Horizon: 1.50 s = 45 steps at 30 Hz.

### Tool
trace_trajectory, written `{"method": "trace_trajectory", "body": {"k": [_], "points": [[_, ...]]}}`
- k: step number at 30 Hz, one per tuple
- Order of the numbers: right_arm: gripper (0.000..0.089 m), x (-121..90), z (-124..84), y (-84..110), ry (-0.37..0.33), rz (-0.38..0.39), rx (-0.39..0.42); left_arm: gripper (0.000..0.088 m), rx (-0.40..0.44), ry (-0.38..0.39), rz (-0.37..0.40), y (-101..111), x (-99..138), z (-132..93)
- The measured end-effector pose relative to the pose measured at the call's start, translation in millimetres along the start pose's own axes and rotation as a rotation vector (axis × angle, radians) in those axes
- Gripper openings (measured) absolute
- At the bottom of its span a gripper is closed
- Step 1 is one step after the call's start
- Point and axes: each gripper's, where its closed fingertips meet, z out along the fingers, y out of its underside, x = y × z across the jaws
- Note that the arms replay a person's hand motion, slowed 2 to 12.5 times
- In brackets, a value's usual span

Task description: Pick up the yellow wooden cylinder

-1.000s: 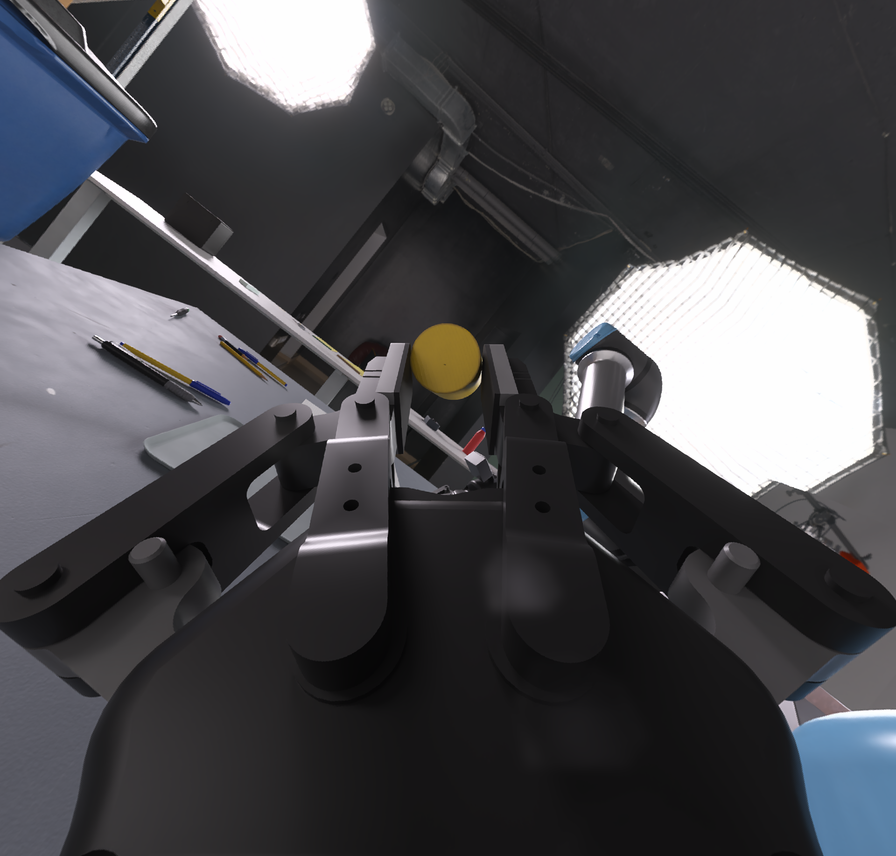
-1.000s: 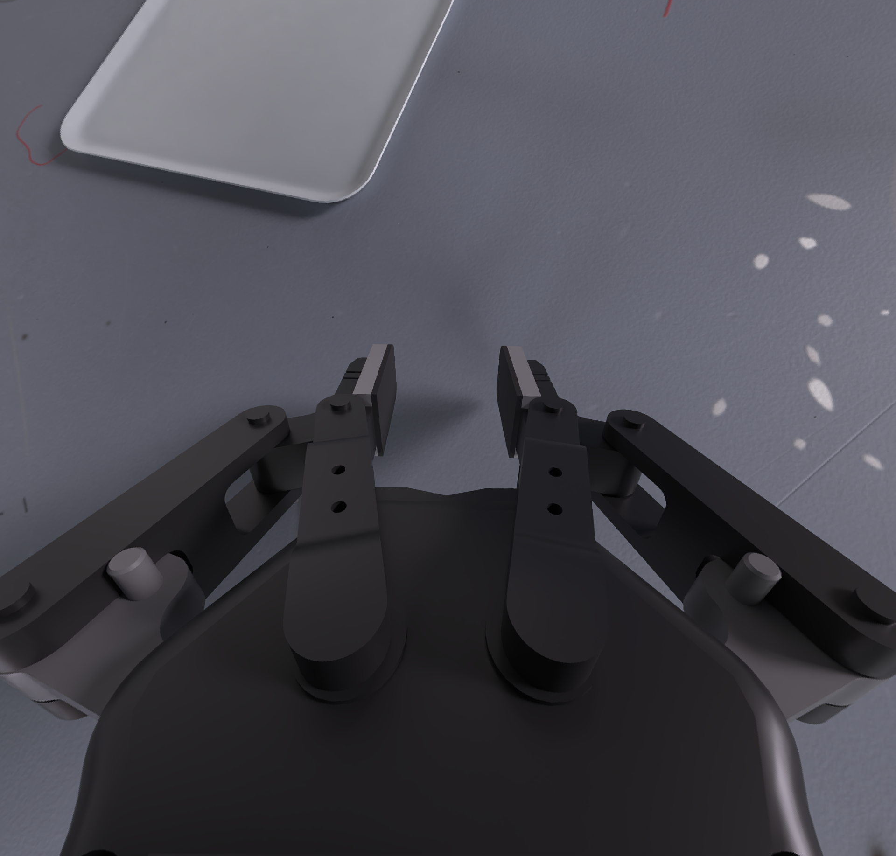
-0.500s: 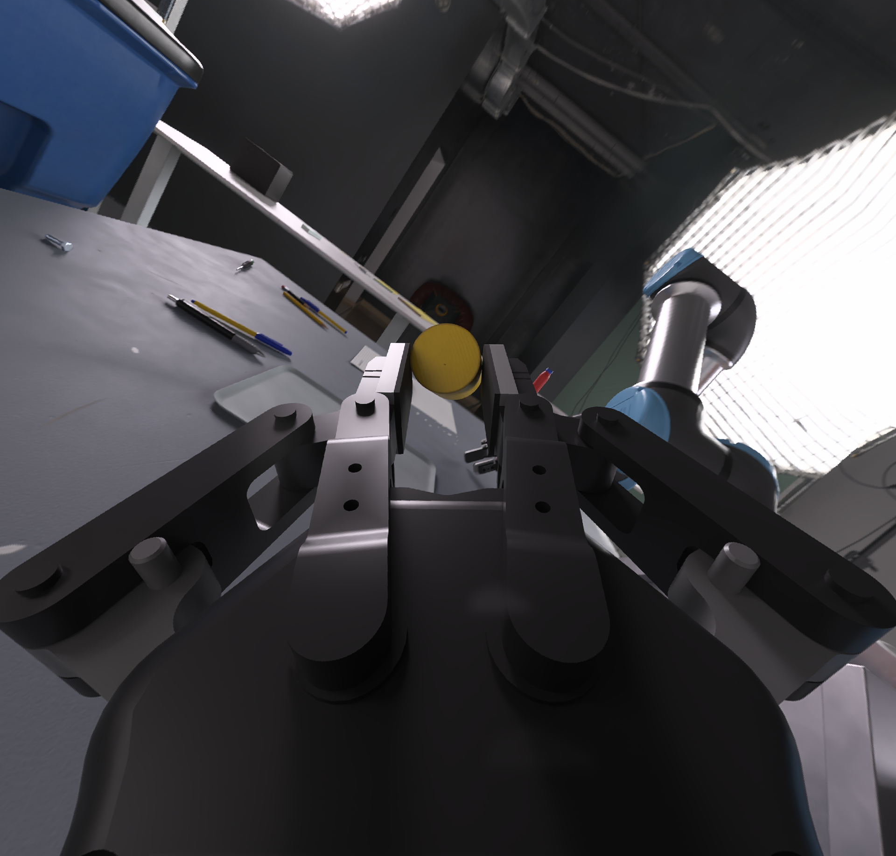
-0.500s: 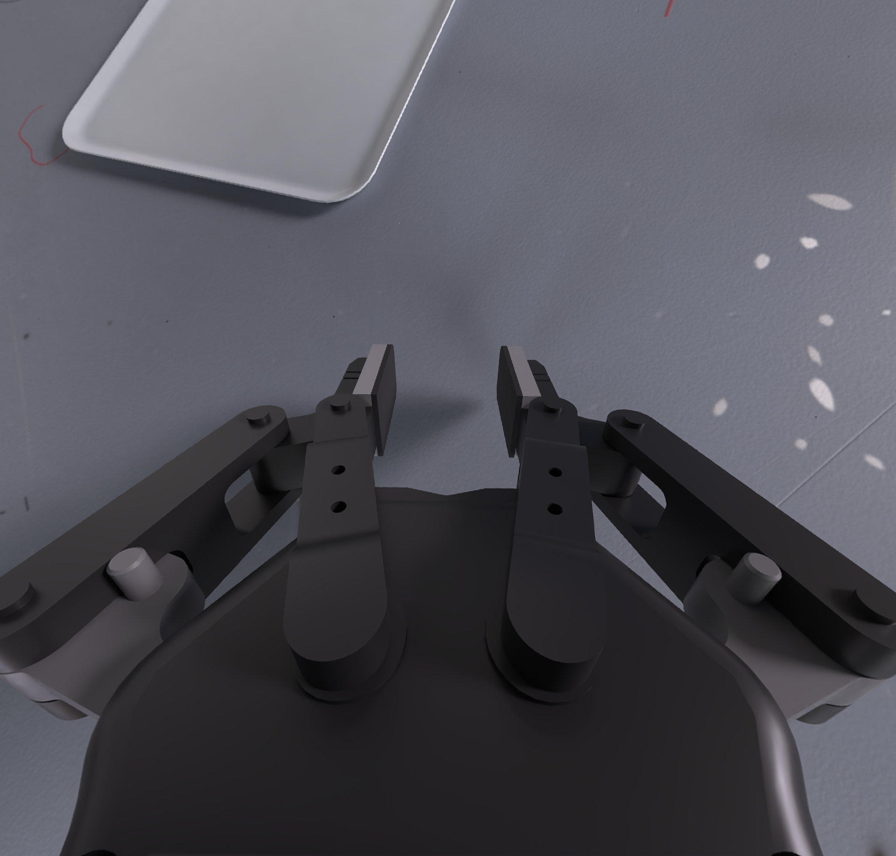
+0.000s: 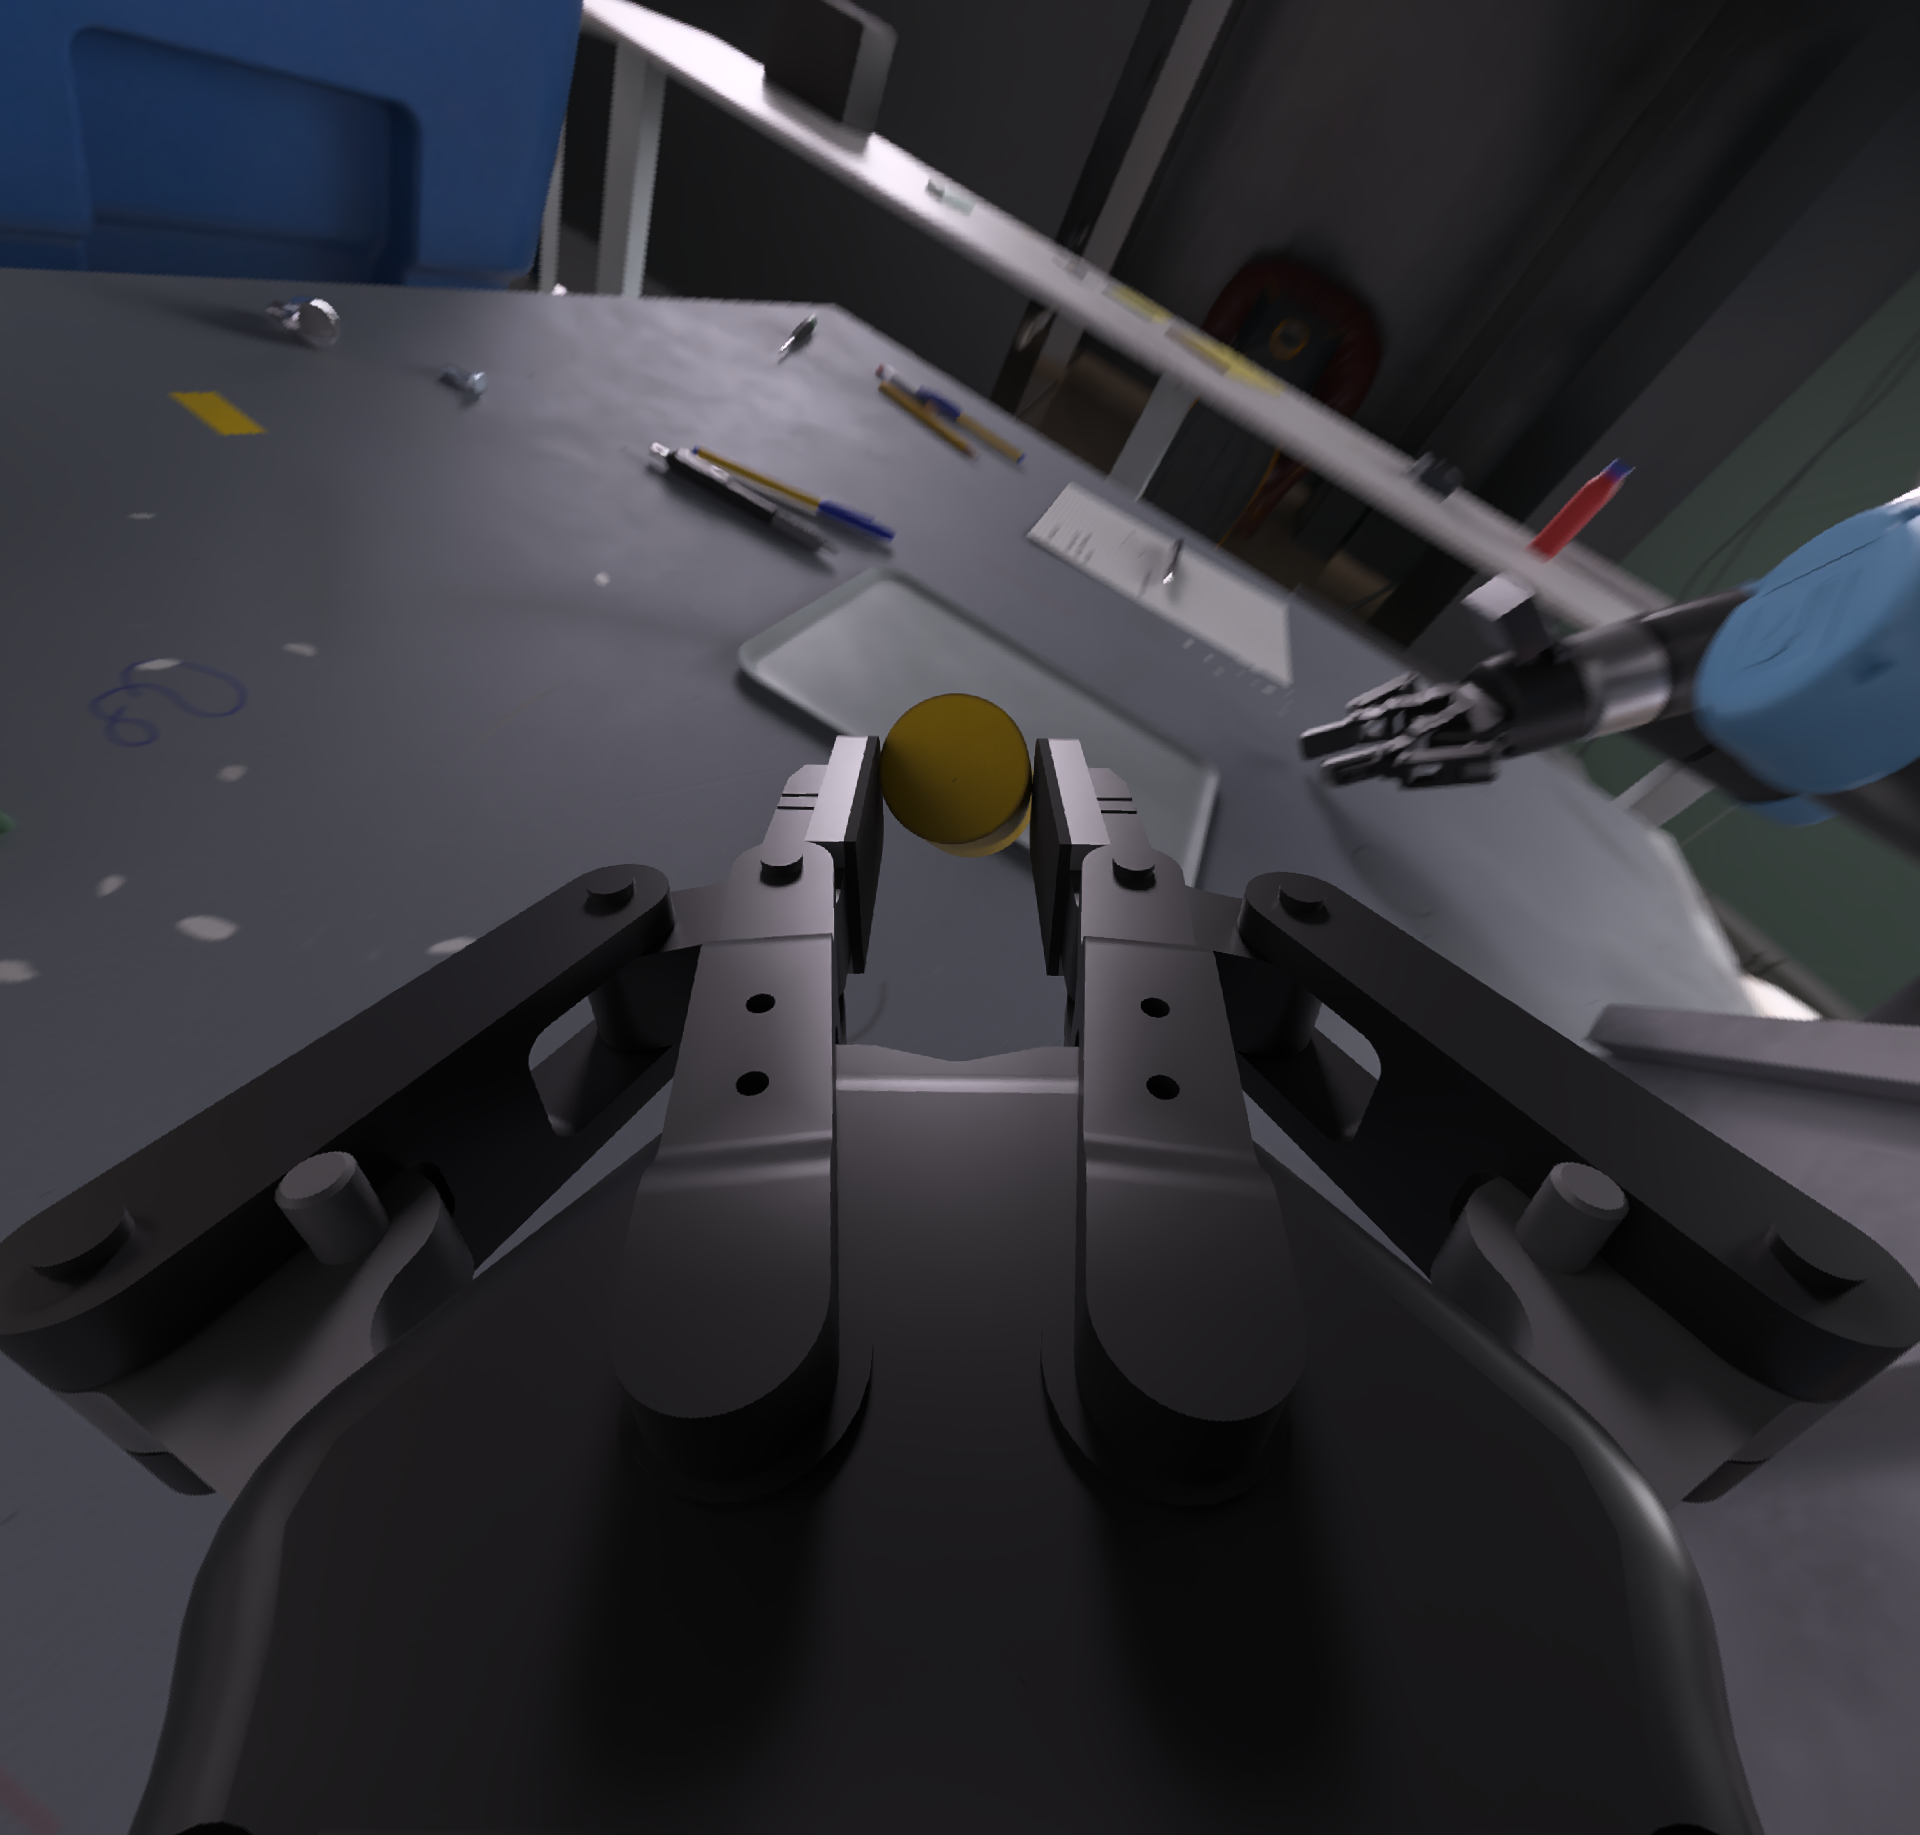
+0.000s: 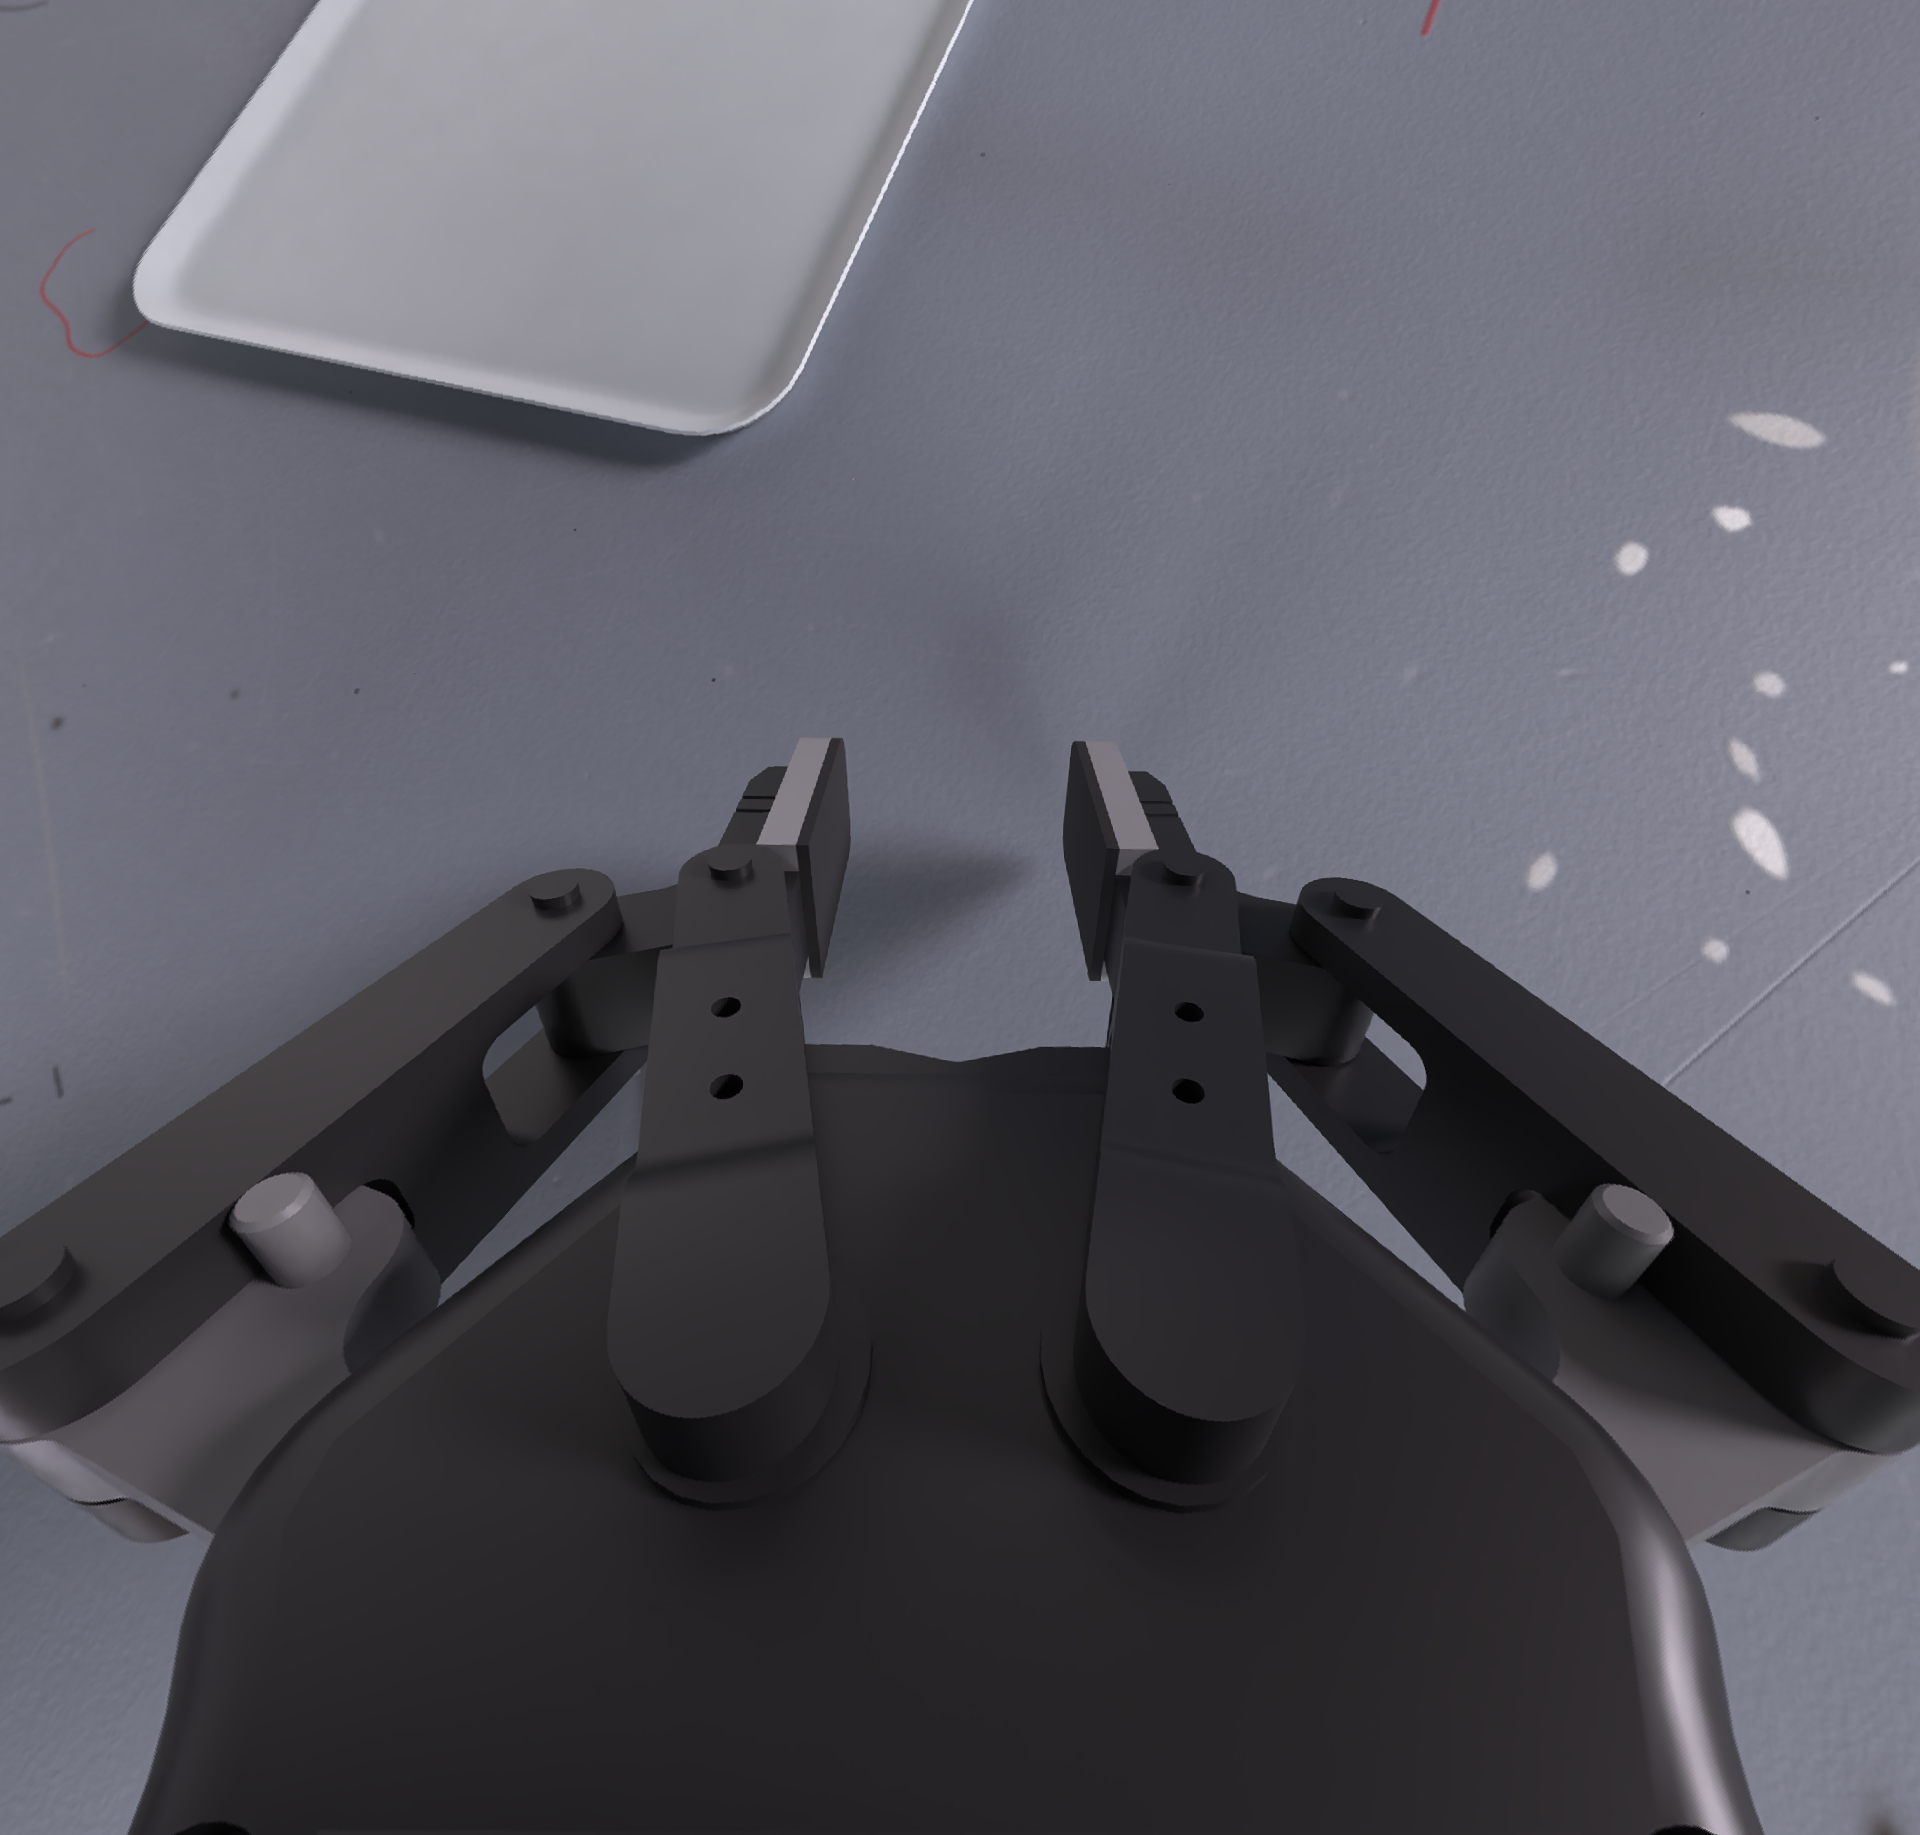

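In the left wrist view my left gripper (image 5: 956,798) is shut on the yellow wooden cylinder (image 5: 954,773). It holds the cylinder by its sides near the fingertips, clear above the grey table (image 5: 416,580), with the round end facing the camera. My right gripper (image 6: 958,798) is open and empty, pointing down at the bare grey table (image 6: 1351,331). The right gripper also shows in the left wrist view (image 5: 1397,744), off to the right above the table.
A shallow grey tray (image 5: 831,658) lies on the table beyond the cylinder; it also shows in the right wrist view (image 6: 582,154). Pens (image 5: 769,497), more pens (image 5: 951,419), bolts (image 5: 307,320), a paper sheet (image 5: 1164,580) and a blue bin (image 5: 281,92) lie farther back.
My left gripper, still holding the cylinder, has tilted downward: its view swung from the ceiling lights to the tabletop and tray. The right gripper has not moved.
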Motion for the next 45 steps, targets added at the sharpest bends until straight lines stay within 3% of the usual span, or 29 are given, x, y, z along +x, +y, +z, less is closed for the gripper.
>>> {"method": "trace_trajectory", "body": {"k": [11,19,31,45], "points": [[0.0371,0.4,0.1,-0.2,0.003,0.002,0.000,0.0262,-0.283,-0.263,0.213,36.0,-23.4,-7.5],[0.0366,0.7,0.3,-0.2,0.006,0.001,0.000,0.0262,-0.436,-0.378,0.341,53.2,-34.6,-17.4],[0.0358,1.1,0.5,-0.3,0.012,0.000,-0.001,0.0262,-0.591,-0.480,0.427,70.9,-48.7,-30.0],[0.0349,1.7,0.6,-0.3,0.017,0.002,0.000,0.0261,-0.731,-0.504,0.453,90.8,-55.4,-40.5]]}}
